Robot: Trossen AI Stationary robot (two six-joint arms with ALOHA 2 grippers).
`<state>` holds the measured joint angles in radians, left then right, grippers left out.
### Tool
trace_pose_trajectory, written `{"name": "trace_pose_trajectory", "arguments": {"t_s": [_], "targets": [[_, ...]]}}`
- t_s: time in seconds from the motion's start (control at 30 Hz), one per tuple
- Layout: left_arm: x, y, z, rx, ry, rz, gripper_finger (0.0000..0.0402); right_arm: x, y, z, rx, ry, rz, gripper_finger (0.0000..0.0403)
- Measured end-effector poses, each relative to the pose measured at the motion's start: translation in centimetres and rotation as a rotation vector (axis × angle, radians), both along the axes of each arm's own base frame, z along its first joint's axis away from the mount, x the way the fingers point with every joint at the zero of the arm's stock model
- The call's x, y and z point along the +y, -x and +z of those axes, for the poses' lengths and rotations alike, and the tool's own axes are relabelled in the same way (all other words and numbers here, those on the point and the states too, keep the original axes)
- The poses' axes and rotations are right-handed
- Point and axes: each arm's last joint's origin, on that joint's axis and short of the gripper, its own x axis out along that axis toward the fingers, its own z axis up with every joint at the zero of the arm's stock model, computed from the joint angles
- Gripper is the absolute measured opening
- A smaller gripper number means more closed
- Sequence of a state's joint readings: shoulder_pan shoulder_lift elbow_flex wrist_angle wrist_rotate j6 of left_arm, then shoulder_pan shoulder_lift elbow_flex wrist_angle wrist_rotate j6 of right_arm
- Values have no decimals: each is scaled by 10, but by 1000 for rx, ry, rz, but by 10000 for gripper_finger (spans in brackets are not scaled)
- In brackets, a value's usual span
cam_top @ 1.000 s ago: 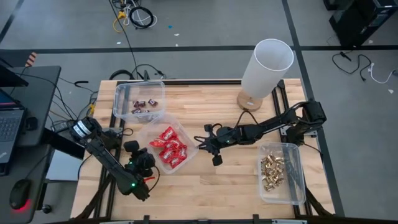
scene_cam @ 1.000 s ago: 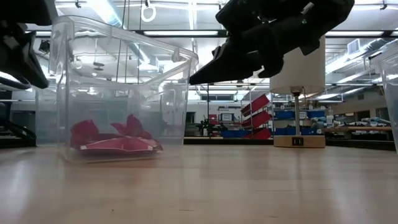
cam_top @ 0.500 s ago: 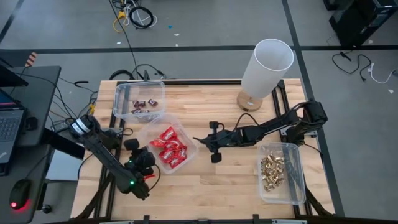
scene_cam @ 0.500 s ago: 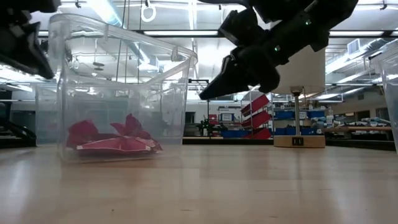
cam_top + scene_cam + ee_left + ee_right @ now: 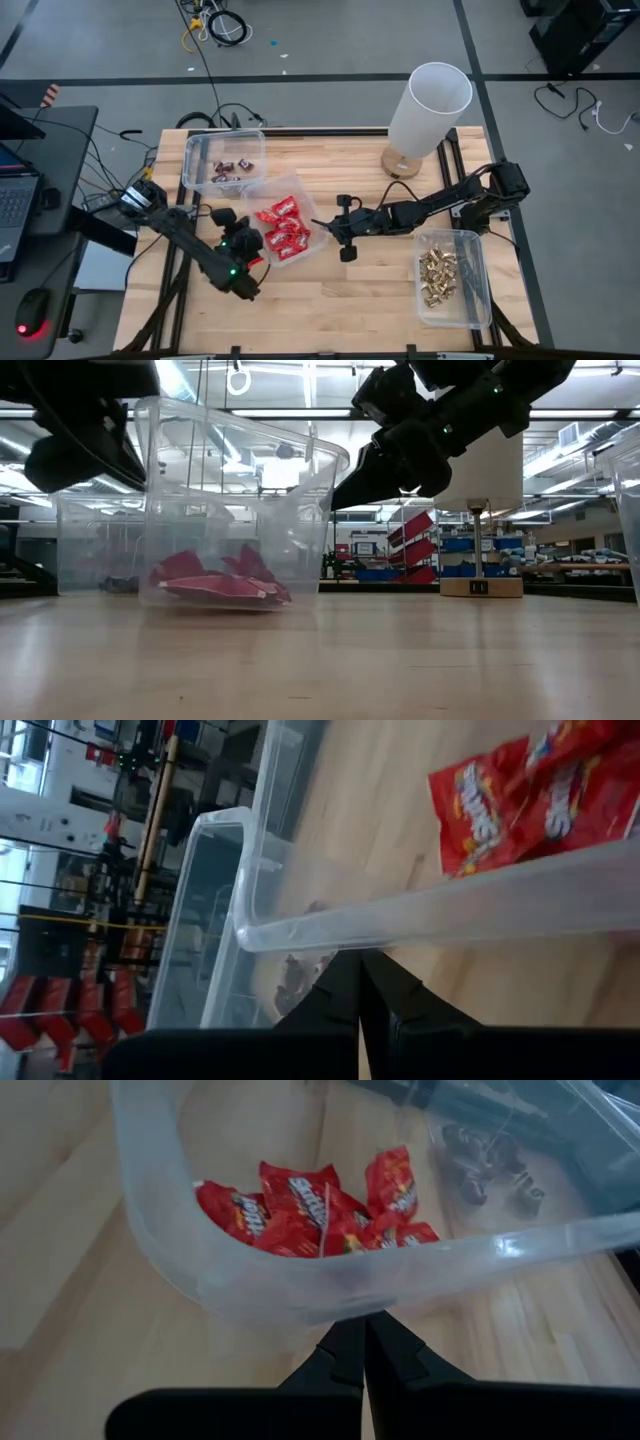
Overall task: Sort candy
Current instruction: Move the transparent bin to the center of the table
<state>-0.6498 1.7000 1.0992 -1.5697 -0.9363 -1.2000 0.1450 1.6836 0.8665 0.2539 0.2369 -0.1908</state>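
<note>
The red packets lie in a clear bin at mid-table; they also show in the right wrist view and the left wrist view. Dark purple-brown bars sit in a second bin at the far left. Gold-foil pieces fill a third bin at the near right. My left gripper is shut at the red bin's left side. My right gripper is shut at its right side. My left gripper presses its shut fingertips against the red bin's left wall just under the rim, coming from the table's left, slanting down. The bin stands flat on the table. My right gripper has its shut fingertips against the bin's right wall below the rim, coming from the table's right, slanting slightly down.
A white lamp on a wooden base stands at the far right. Bare wood lies between the red bin and the gold bin and along the near edge. Cables and a laptop desk sit off the table's left edge.
My left gripper has moved toward the table's right and slightly far, pushing the red bin. The bin has slid right along the table and turned a little, up against my right gripper, which shifted slightly far early on and then stayed put.
</note>
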Motion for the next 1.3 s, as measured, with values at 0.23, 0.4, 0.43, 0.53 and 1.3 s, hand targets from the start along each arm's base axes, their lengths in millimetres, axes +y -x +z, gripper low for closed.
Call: {"name": "trace_pose_trajectory", "arguments": {"t_s": [0.23, 0.4, 0.43, 0.53, 1.3], "targets": [[13, -10, -1, -5, 10, 54, 0, 4, 1, 0, 1, 6, 18, 0], [17, -12, -2, -13, 12, 72, 0, 11, 2, 0, 6, -4, 61, 0], [17, -13, -2, -14, 14, 73, 0, 12, 2, 0, 7, -5, 68, 0], [17, -14, -2, -28, 20, 71, 0, 14, 2, 0, 9, 1, 79, 0], [14, -16, -6, 47, 90, 61, 0, 33, 6, 0, 10, -29, 174, 0]]}}
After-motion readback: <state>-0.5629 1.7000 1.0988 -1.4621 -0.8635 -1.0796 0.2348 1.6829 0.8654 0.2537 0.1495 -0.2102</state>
